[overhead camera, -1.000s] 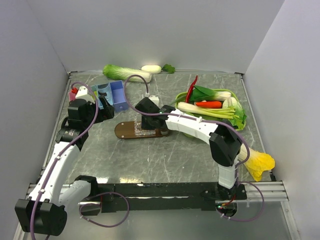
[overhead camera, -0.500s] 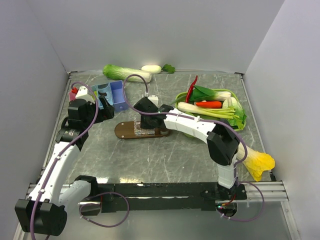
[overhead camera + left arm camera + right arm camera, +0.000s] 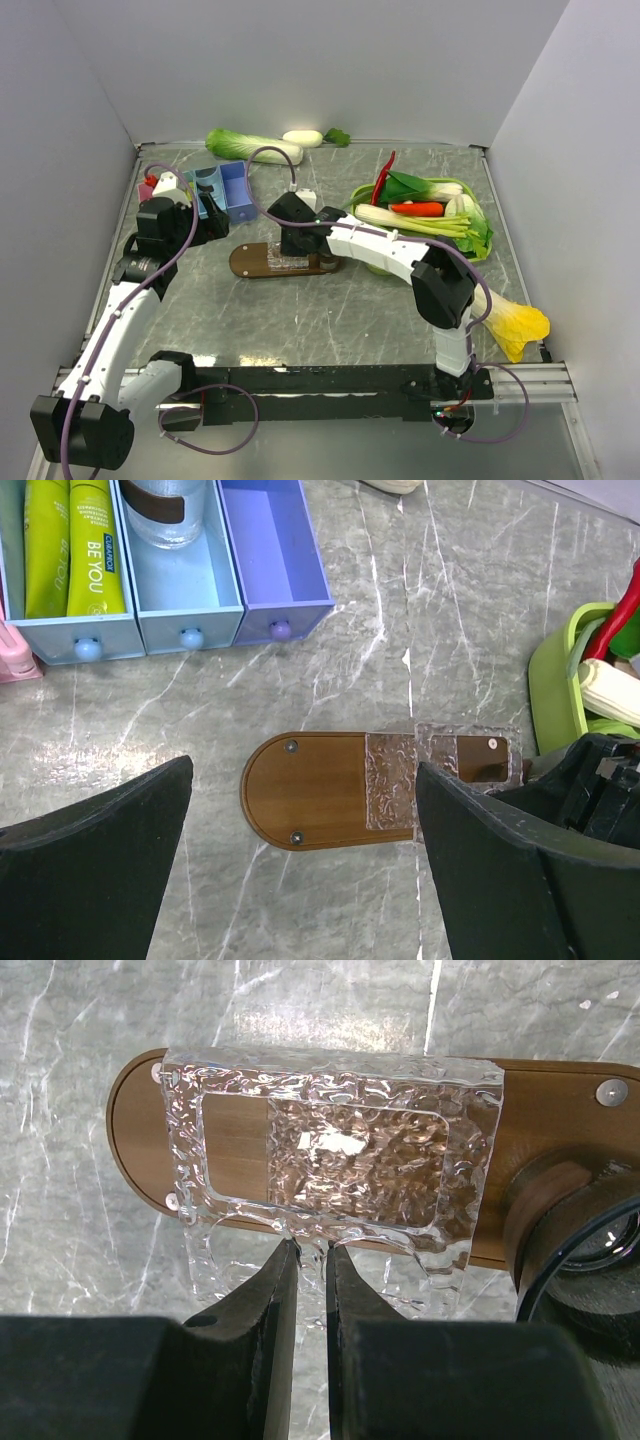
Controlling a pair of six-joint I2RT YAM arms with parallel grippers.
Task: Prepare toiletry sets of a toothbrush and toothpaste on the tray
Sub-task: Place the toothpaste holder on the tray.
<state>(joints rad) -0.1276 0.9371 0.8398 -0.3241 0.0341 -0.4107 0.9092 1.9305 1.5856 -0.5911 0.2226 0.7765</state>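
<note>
The dark wooden tray (image 3: 246, 262) lies mid-table, also in the left wrist view (image 3: 320, 795). A clear rippled-glass rectangular holder stands on the tray (image 3: 135, 1130), and my right gripper (image 3: 307, 1250) is shut on its near wall. A round dark tumbler (image 3: 585, 1250) stands at the tray's right end. My left gripper (image 3: 304, 770) hangs open above the tray's left end, holding nothing. Two yellow-green toothpaste tubes (image 3: 70, 545) lie in the blue compartment box (image 3: 180, 615). No toothbrush shows.
Another tumbler (image 3: 165, 510) sits in the box's middle compartment, and the purple compartment (image 3: 275, 550) holds nothing. A lime-green basket (image 3: 482, 240) of vegetables stands to the right. Cabbage (image 3: 250, 145) lies at the back wall, and a yellow-green leafy vegetable (image 3: 520, 325) lies near the right arm.
My right arm has shifted slightly left with the clear holder in its grip. The left arm has not moved.
</note>
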